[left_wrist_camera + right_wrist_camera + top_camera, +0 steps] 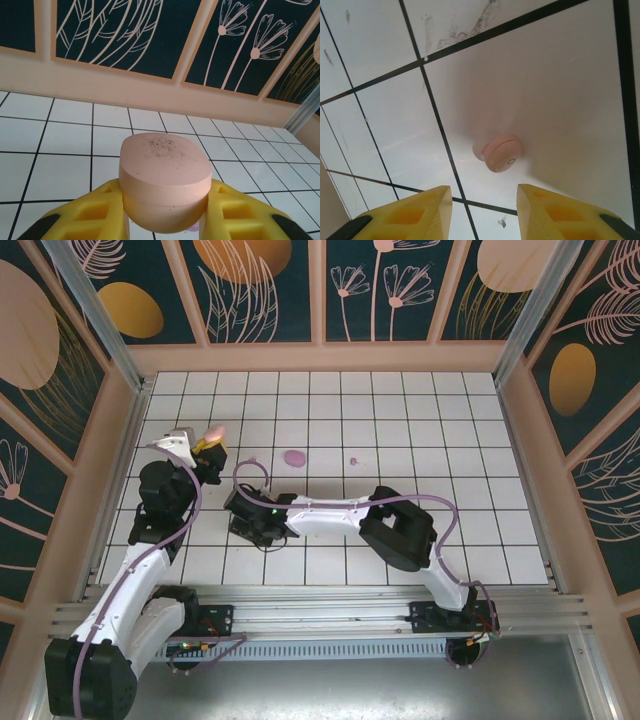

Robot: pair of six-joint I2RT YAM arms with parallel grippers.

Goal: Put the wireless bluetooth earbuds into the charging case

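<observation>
Counter (450,440): white tiles, dark grout.
Left gripper (165,220): clamped on pink charging case (165,172) — lid shut, far left.
Right gripper (482,205): jaws apart, empty, over the counter.
Pink earbud (500,154): on the counter just beyond the right gripper's tips, slightly right — right arm nearer.

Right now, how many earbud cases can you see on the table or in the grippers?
2. A pink case is clamped in the left gripper at the left side. A purple case lies on the white tiles near the middle. Another could be hidden from these views.
</observation>
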